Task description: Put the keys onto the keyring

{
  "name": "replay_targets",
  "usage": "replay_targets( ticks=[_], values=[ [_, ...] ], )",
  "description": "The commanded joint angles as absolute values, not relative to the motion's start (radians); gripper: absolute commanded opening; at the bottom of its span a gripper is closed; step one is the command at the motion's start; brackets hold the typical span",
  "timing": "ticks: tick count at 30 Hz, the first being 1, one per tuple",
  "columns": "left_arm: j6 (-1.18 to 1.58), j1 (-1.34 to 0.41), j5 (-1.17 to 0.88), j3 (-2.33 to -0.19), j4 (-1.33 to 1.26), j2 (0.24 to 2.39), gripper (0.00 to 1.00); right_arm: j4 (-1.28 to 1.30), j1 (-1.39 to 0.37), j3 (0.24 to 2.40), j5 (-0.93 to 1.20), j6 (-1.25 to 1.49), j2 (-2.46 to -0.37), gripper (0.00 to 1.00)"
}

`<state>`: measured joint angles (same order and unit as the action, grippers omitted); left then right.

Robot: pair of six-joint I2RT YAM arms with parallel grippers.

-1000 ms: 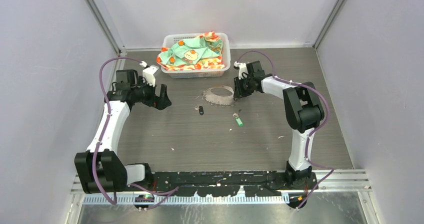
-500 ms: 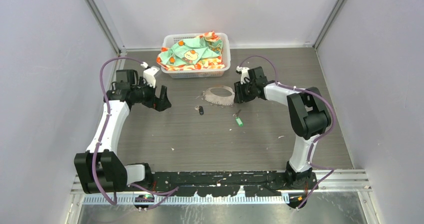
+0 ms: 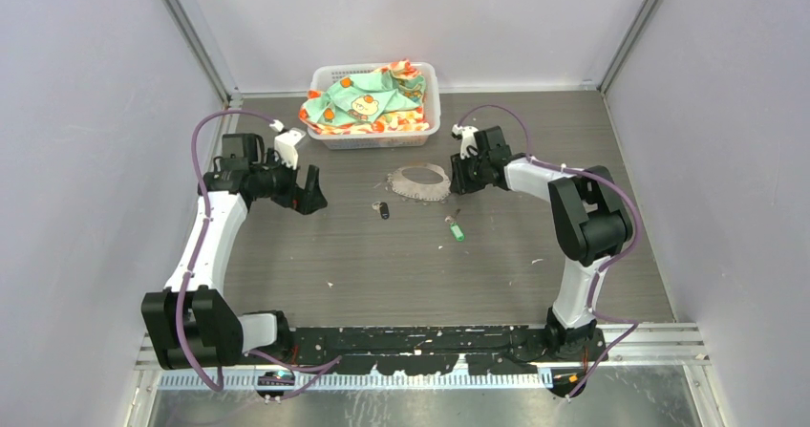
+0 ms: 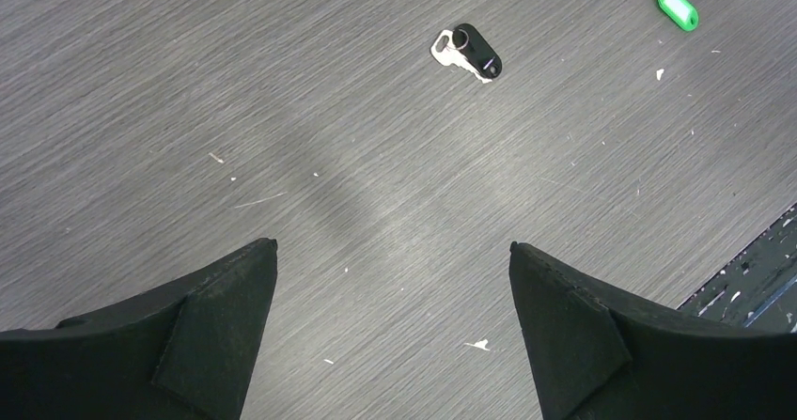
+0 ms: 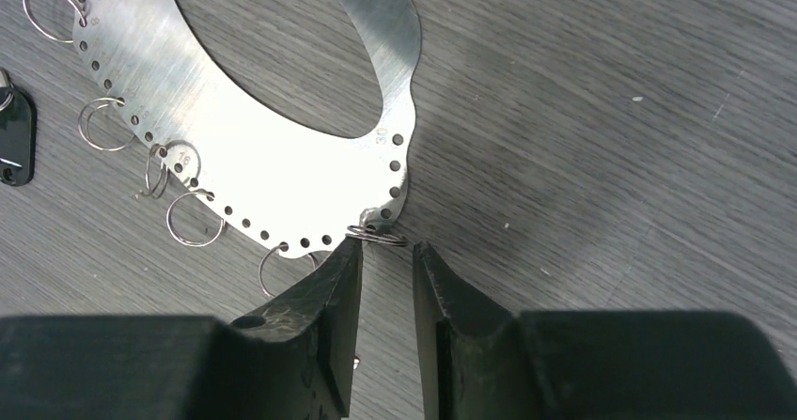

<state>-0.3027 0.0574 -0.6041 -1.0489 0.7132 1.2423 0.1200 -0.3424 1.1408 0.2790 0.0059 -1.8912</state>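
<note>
A thin, flat, silver oval metal keyring [image 5: 235,171], its rim punched with holes and hung with small wire split rings [image 5: 193,221], lies on the grey wood-grain table [image 3: 382,274]. It sits touching or just beyond the right fingers [image 5: 338,288], which stand narrowly apart, grasping nothing. The tiny black-headed key [image 4: 467,51] and green-headed key [image 4: 677,7] lie nearby. The left fingers [image 4: 226,298] are spread wide. The keyring looks light, slick and flat-lying, likely best pinched at its rim, and the keys by their plastic heads.
</note>
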Motion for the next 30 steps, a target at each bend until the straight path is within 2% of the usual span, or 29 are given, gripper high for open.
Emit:
replay_targets(
  ticks=[1, 5, 8, 10, 17, 24, 27, 28, 30],
  values=[
    [-0.323, 0.061, -0.619, -1.089, 0.725, 1.234, 0.94, 0.101, -0.357, 1.18, 0.294, -0.026, -1.878, 0.29],
    [-0.329, 0.061, -0.605, -1.1, 0.738, 1.245, 0.93, 0.116, -0.369, 1.182, 0.292, -0.032, -1.889, 0.17],
    [-0.332, 0.061, -0.605, -1.102, 0.749, 1.25, 0.92, 0.125, -0.38, 1.181, 0.278, -0.037, -1.892, 0.02],
    [-0.335, 0.062, -0.612, -1.104, 0.756, 1.247, 0.92, 0.128, -0.392, 1.176, 0.255, -0.042, -1.878, 0.01],
    [-0.395, 0.056, -0.69, -1.148, 0.813, 1.212, 0.94, 0.014, -0.487, 1.07, 0.133, -0.089, -1.669, 0.01],
    [-0.481, 0.05, -0.841, -1.156, 0.878, 1.146, 0.99, 0.011, -0.581, 1.04, 0.132, -0.117, -1.476, 0.01],
    [-0.516, 0.031, -0.854, -1.156, 0.887, 1.106, 1.0, 0.003, -0.592, 1.013, 0.035, -0.122, -1.443, 0.01],
    [-0.515, 0.027, -0.857, -1.16, 0.891, 1.1, 1.0, 0.004, -0.591, 1.008, 0.009, -0.125, -1.452, 0.04],
    [-0.504, 0.026, -0.866, -1.164, 0.896, 1.095, 1.0, 0.029, -0.585, 1.015, -0.034, -0.137, -1.497, 0.22]
  ],
)
